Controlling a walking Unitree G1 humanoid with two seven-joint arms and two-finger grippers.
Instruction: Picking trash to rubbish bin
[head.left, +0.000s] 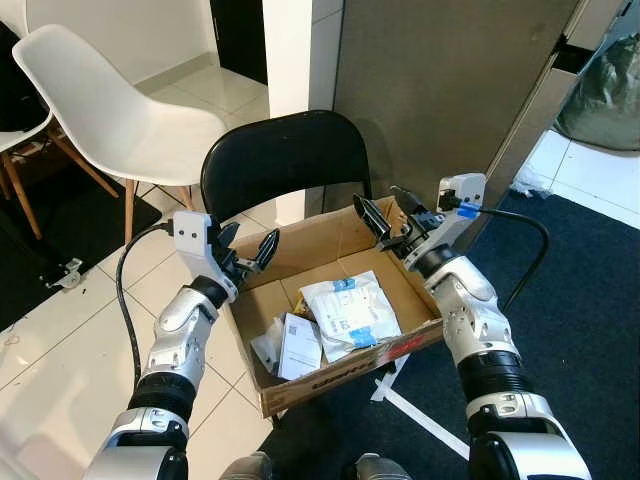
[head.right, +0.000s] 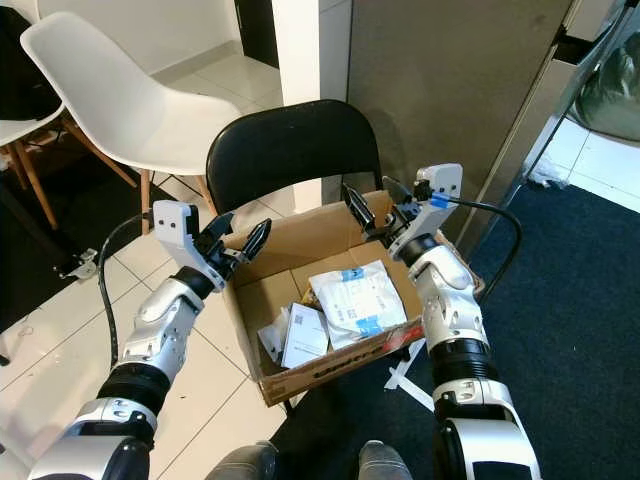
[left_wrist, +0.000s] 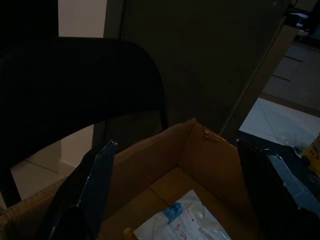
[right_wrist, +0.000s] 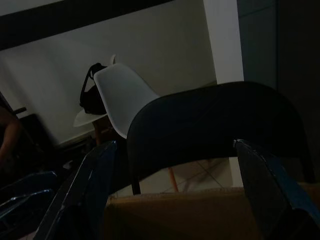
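Over the box (head.left: 345, 255) on the black chair (head.left: 285, 160), both end effectors, left (head.left: 248, 250) and right (head.left: 388, 218), hung wide open, holding nothing; the trash (head.left: 348, 312) lay inside.

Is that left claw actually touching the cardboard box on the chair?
Cannot tell. In the left eye view the left gripper sits right at the cardboard box rim, fingers spread, but no view shows plain contact or a gap.

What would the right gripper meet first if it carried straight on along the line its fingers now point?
Probably the black chair backrest: the right gripper, open above the cardboard box, frames it dead ahead, though depth is unclear.
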